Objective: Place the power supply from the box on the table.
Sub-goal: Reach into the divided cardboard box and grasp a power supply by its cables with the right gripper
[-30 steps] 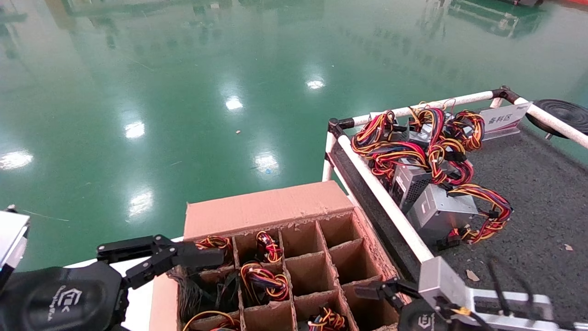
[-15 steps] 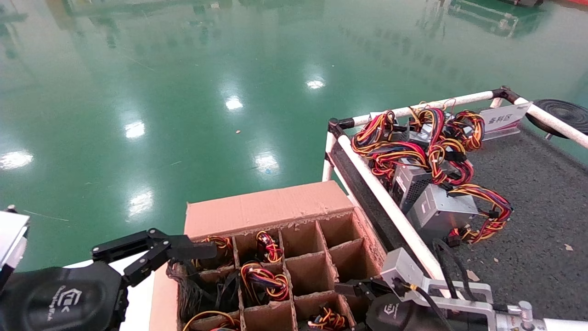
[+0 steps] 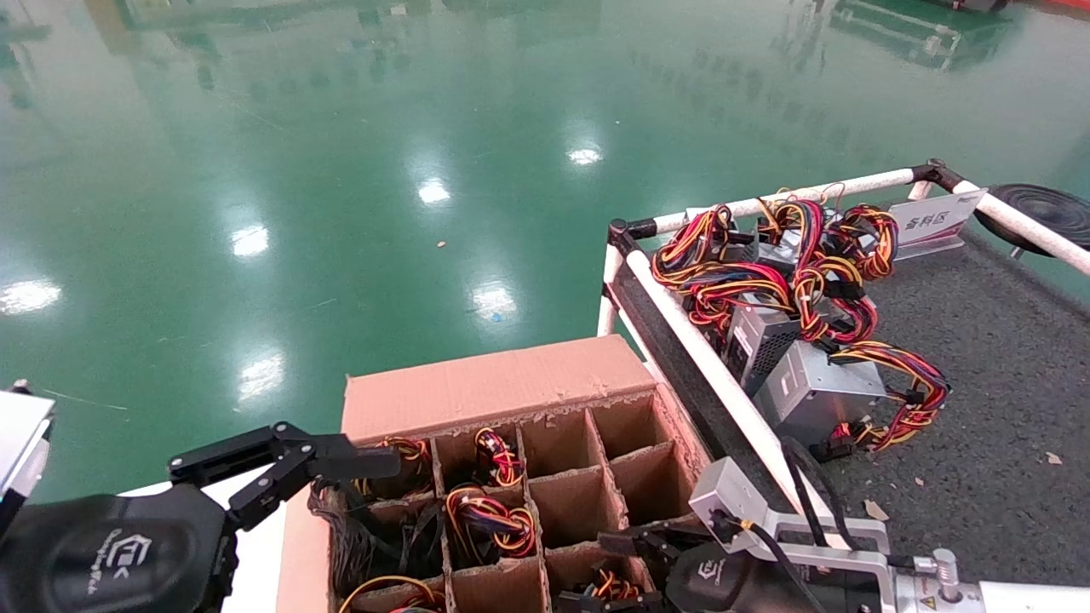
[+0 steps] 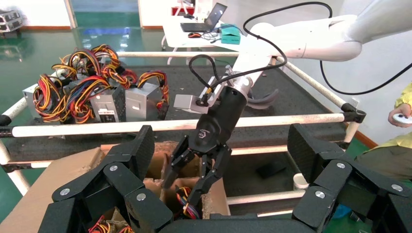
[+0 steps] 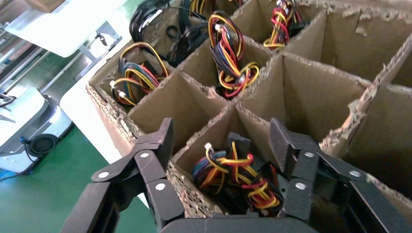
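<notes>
The box (image 3: 498,387) is a brown carton with a grid of cells; several hold wire bundles. My right gripper (image 3: 610,569) hangs open over a near cell on the box's right side. In the right wrist view the right gripper (image 5: 223,145) straddles that cell with a finger on each side. Inside it lies a power supply (image 5: 238,175) under red, yellow and black wires, apart from both fingers. My left gripper (image 3: 285,460) is open above the box's left edge. The table (image 3: 988,392) lies to the right behind a white rail.
Several power supplies (image 3: 809,387) with tangled wires are piled at the table's far left corner. A white sign (image 3: 932,223) stands to their right. White tube rails (image 3: 707,362) run between box and table. Glossy green floor surrounds everything. A person with a controller (image 4: 401,116) stands beside the table.
My right arm has swung left from the table rail to over the box, with its open gripper lower above the near cell. The left gripper opened wider, but stayed in place.
</notes>
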Action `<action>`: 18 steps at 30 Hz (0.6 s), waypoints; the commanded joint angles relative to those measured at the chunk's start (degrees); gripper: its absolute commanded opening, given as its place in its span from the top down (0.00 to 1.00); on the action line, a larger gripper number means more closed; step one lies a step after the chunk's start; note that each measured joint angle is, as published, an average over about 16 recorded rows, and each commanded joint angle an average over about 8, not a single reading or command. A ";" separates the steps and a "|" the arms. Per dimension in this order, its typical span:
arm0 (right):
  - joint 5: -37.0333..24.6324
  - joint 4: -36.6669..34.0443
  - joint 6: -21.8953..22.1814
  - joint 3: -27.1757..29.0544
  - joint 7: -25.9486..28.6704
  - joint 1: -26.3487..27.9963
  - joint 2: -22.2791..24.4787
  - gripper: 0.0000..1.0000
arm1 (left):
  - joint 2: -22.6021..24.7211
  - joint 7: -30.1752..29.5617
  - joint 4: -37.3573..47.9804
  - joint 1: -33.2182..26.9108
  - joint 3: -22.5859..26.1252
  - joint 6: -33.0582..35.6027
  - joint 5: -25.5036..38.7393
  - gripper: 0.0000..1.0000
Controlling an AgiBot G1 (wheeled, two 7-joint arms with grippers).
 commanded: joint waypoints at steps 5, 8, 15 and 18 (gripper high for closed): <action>-0.02 -0.95 -0.39 -0.18 -0.39 -0.21 -0.11 1.00 | 0.00 0.00 0.00 0.00 0.00 0.00 0.00 0.00; -0.03 -1.03 -0.49 -0.26 -0.50 -0.48 -0.07 1.00 | 0.00 0.00 0.00 0.00 0.01 0.00 0.00 0.00; -0.24 -0.94 -0.34 -0.35 -0.61 -0.74 -0.02 1.00 | 0.00 0.01 0.00 0.00 0.01 -0.01 -0.01 0.00; -0.22 -0.84 -0.20 -0.29 -0.58 -0.78 0.02 1.00 | -0.01 0.01 0.00 0.00 0.02 -0.01 -0.01 0.00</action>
